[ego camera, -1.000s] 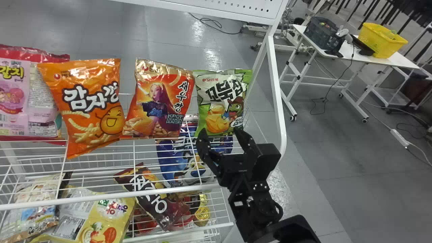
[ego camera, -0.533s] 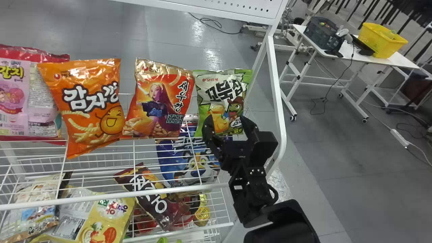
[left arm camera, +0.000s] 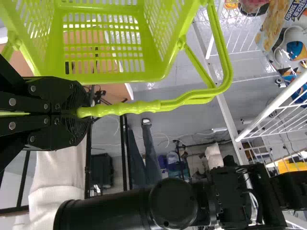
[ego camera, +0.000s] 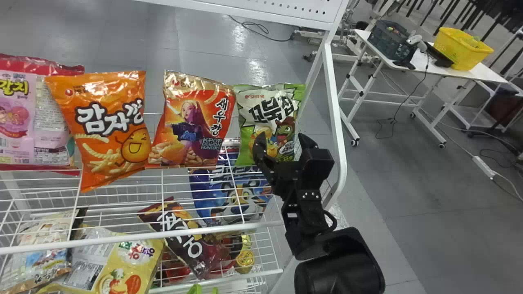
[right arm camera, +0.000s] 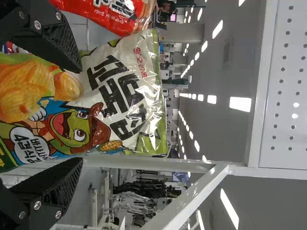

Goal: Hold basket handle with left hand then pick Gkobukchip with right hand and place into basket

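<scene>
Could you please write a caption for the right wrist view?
The right gripper, jaws open, before the green-and-white Gkobukchip bag, with a red snack bag beside that bag.

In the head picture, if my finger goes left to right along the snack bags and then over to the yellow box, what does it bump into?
Pink bag → orange bag → red-and-gold bag → green-and-white Gkobukchip bag → dark crate → yellow box
</scene>
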Controlling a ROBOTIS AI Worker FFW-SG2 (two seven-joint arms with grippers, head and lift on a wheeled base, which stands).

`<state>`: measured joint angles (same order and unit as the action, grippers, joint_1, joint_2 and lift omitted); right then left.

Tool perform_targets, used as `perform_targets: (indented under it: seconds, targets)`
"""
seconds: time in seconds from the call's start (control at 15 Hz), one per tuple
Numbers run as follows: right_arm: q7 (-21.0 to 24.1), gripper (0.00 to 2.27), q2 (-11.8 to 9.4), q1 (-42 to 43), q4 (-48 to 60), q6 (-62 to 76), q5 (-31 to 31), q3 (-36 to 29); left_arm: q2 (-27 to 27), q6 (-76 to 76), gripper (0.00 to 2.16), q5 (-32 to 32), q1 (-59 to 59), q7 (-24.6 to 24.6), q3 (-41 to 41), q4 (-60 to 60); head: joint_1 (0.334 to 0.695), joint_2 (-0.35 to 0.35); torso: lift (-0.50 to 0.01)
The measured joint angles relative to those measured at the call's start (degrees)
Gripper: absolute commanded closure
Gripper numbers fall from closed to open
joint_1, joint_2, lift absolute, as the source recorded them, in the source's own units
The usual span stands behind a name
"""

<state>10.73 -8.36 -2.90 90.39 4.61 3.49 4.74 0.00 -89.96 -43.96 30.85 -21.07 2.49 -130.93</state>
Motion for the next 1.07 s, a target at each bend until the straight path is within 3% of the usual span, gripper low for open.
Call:
perform_targets:
  seconds: [0.33, 0.4, 0.47, 0.53, 0.67, 1.07]
  targets:
    - [-0.24, 0.27, -0.04, 3.68, -4.11, -0.56, -0.19, 0.33, 0.00, 0.00, 2.11, -0.04, -0.75, 0.07, 0.52, 0.95, 0.695, -0.350, -0.031]
    - [-0.53, 0.50, -0.06, 4.20, -4.69, -1.09, -0.08, 0.25, 0.00, 0.00, 2.11, -0.12, -0.85, 0.07, 0.66, 1.12, 0.695, -0.350, -0.031]
    - [-0.75, 0.94, -0.07, 4.53, -5.05, -2.04, 0.31, 0.17, 0.00, 0.00, 2.11, -0.21, -0.97, 0.07, 0.73, 1.30, 0.695, -0.350, -0.031]
    - [-0.80, 1.63, -0.07, 4.66, -5.16, -2.82, 0.63, 0.17, 0.00, 0.00, 2.11, -0.28, -1.10, 0.06, 0.74, 1.43, 0.695, -0.350, -0.031]
    - [0.33, 1.97, -0.07, 4.65, -5.16, -3.37, 1.09, 0.74, 0.00, 0.00, 2.11, -0.33, -1.33, 0.14, 0.65, 1.77, 0.695, -0.350, -0.031]
    - [2.37, 2.01, -0.08, 4.00, -4.34, -2.33, 1.24, 1.15, 0.00, 0.00, 2.11, -0.25, -1.40, 0.16, 0.50, 2.11, 0.695, -0.350, -0.031]
